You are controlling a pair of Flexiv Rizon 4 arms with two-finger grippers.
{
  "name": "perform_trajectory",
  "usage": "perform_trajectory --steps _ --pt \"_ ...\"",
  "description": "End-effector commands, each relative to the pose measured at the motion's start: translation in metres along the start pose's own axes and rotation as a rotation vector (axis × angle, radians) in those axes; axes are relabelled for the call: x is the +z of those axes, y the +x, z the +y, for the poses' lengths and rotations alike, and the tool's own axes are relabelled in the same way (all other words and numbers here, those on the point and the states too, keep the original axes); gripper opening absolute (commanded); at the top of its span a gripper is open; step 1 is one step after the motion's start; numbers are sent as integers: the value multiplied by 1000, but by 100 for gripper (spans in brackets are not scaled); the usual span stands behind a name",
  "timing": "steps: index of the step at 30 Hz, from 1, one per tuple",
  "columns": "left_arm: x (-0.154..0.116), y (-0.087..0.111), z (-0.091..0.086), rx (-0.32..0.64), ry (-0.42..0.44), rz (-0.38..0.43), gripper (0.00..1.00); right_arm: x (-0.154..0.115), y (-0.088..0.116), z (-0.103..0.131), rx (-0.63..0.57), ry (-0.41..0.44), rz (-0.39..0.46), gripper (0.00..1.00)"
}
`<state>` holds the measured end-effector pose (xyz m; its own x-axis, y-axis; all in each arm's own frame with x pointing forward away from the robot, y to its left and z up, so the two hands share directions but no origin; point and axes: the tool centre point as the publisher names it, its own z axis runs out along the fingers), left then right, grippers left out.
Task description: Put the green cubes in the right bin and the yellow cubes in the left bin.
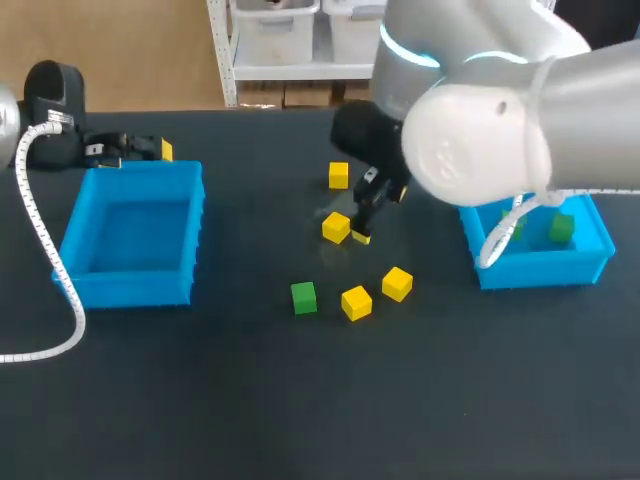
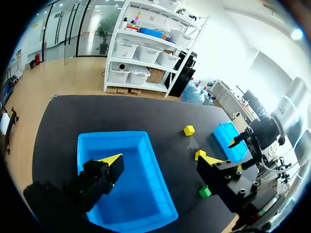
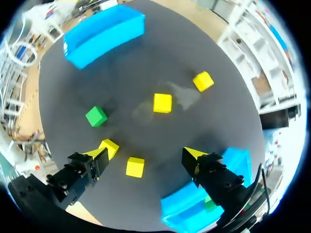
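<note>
Several yellow cubes lie mid-table: one at the back (image 1: 338,175), one (image 1: 336,227) beside my right gripper (image 1: 381,216), and two in front (image 1: 397,283) (image 1: 356,302). A green cube (image 1: 303,297) sits left of those. My right gripper (image 3: 146,154) hangs open and empty above the cubes, with a yellow cube (image 3: 162,103) ahead of it and the green cube (image 3: 96,116) off to one side. The right bin (image 1: 592,262) holds two green cubes (image 1: 561,228). My left gripper (image 2: 160,160) is open and empty over the empty left bin (image 2: 146,204), at its back edge (image 1: 130,167).
A white coiled cable (image 1: 40,250) runs along the table's left side, past the left bin. My right arm's large white body (image 1: 480,140) covers the back right of the table and part of the right bin.
</note>
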<state>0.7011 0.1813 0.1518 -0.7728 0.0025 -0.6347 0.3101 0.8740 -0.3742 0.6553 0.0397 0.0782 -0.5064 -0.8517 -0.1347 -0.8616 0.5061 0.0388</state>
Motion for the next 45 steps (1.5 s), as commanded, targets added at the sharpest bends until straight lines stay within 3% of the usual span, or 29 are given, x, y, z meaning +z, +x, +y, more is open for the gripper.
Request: perform_trajectory --steps 1,8,26,33,45 --pt "0 1 2 2 8 -5 100 0 -15 -3 -67 -12 26 100" --pt "0 1 2 2 8 -5 100 8 -20 8 -222 -9 49 100" --pt "0 1 2 2 8 -5 100 33 -22 59 -484 -13 58 100" --pt "0 1 2 2 8 -5 100 41 -22 73 -537 -15 73 100" --pt "0 1 2 2 8 -5 100 68 -34 76 -589 -17 104 100"
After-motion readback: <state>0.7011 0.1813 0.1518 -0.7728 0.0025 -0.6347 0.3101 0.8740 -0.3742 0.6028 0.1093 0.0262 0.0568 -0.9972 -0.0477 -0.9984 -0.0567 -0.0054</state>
